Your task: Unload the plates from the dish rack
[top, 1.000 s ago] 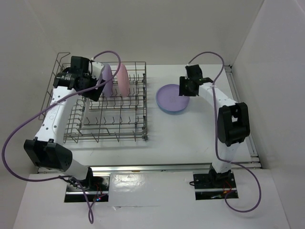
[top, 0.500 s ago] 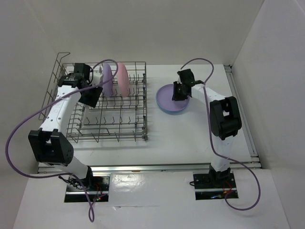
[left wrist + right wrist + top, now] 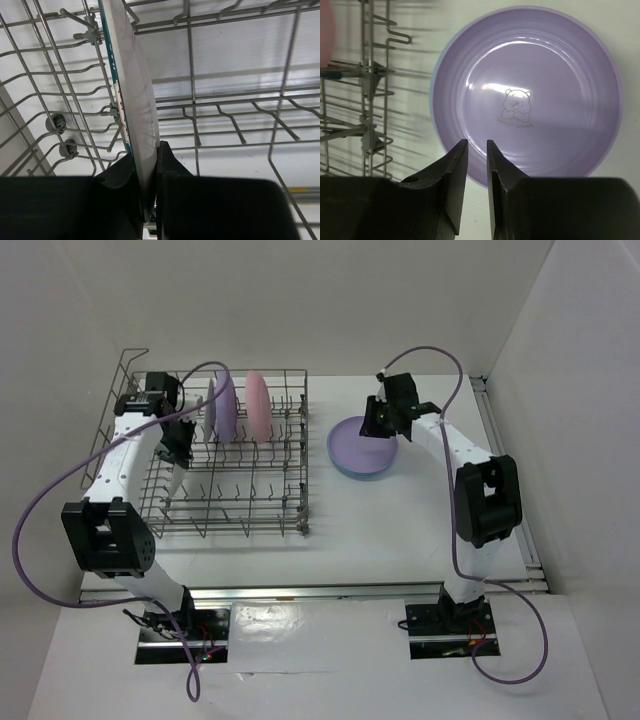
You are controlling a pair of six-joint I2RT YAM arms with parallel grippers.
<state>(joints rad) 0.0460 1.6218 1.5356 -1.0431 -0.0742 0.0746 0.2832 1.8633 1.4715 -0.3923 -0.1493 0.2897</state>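
Note:
The grey wire dish rack (image 3: 230, 490) stands at the left of the table. A lavender plate (image 3: 221, 406) and a pink plate (image 3: 258, 405) stand upright in its back row. My left gripper (image 3: 180, 436) is inside the rack, left of them. In the left wrist view it (image 3: 147, 150) is shut on the upper edge of an upright white plate (image 3: 135, 85) with a teal patterned rim. Another lavender plate (image 3: 530, 95) lies flat on the table on top of a blue plate (image 3: 340, 462). My right gripper (image 3: 477, 142) hovers over its near rim, jaws narrowly open and empty.
The rack's tall wire side (image 3: 118, 390) rises at its left end, close to the left arm. The rack's right edge (image 3: 370, 100) is beside the plate stack. White walls close in the table at back, left and right. Purple cables loop over both arms.
My left gripper moved down into the rack and closed on the white plate. My right gripper narrowed its jaws and shifted slightly over the lavender plate on the table.

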